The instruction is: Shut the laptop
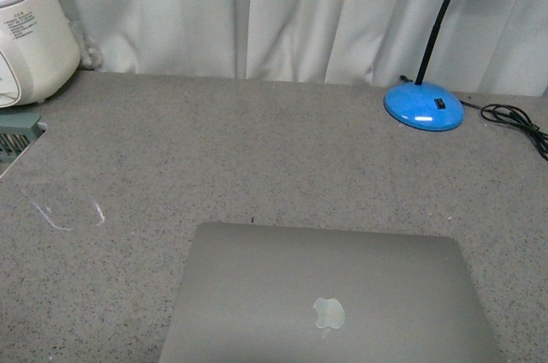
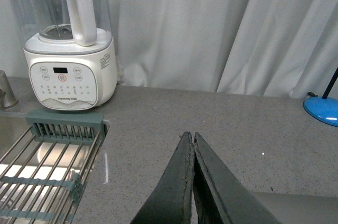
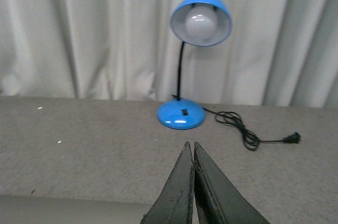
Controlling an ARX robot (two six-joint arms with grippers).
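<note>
The laptop [image 1: 330, 299] lies closed and flat on the grey counter at the near edge of the front view, its grey lid up with the pale apple logo showing. Neither arm appears in that view. A strip of the lid [image 2: 301, 208] shows beside my left gripper [image 2: 191, 135], which is shut with nothing between its dark fingers and hangs above the counter. My right gripper [image 3: 190, 145] is also shut and empty, with an edge of the laptop [image 3: 63, 209] at its side.
A blue desk lamp [image 1: 424, 106] stands at the back right, its black cord [image 1: 518, 121] trailing toward the right edge. A white blender [image 2: 71, 60] sits at the back left beside a sink with a wire rack [image 2: 42, 166]. White curtains hang behind.
</note>
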